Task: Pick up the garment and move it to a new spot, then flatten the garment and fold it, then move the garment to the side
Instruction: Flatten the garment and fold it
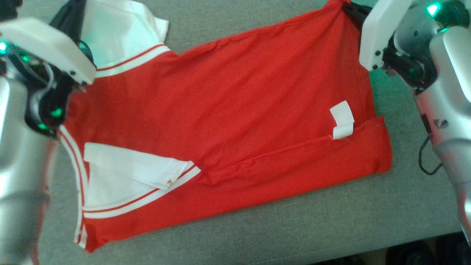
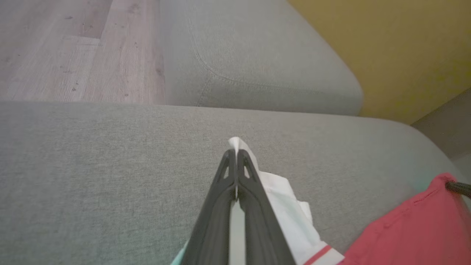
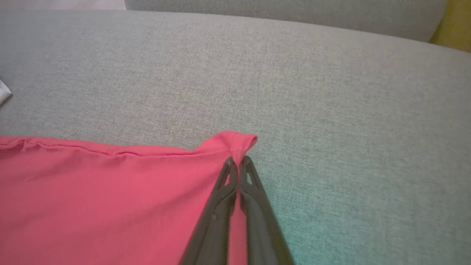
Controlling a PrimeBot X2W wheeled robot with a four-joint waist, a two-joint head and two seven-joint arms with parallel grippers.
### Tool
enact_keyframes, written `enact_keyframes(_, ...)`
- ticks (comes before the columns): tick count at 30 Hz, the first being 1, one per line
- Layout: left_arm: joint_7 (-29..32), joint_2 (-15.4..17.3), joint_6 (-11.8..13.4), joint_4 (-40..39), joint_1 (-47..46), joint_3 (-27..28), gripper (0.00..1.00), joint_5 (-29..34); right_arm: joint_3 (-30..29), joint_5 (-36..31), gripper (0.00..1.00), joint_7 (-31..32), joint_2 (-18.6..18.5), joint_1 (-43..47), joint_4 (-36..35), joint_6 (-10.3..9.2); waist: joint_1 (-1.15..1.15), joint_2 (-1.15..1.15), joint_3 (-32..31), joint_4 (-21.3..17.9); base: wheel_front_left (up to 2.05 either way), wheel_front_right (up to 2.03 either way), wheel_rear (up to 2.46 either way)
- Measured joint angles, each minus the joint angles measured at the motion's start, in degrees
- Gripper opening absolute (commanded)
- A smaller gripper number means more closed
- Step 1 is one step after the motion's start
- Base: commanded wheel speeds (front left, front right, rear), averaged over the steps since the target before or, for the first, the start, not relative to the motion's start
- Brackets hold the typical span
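Garment [image 1: 228,110] red, white-trimmed, folded | left fingers [image 2: 217,206] pinch white sleeve [image 2: 283,198] | right fingers [image 3: 257,206] pinch red corner [image 3: 232,141]

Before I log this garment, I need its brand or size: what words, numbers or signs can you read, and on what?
None can be read.
The white tag on the red garment looks blank in the head view; any print is too small to tell.
The grey cushion bears no lettering.
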Motion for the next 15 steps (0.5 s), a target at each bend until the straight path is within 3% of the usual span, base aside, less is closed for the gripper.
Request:
enact_keyframes(6,-9.04,-4.80,-3.75,-6.57,11.65,2.53,0.00,-7.22,0.10,1.36,0.00,-4.78,-2.78,5.24,0.09,0.00,-0.01,0.00,-4.99,3.08,0.00,0.00,0.00)
enact_keyframes(15,-15.86,-7.33,-4.88,-18.87,29.22,1.54,0.00,-12.14,-0.20,1.21,0.00,-8.44,-7.89,16.14,-3.12,0.00,-0.02,0.00,-12.31,8.60,0.00,0.00,0.00)
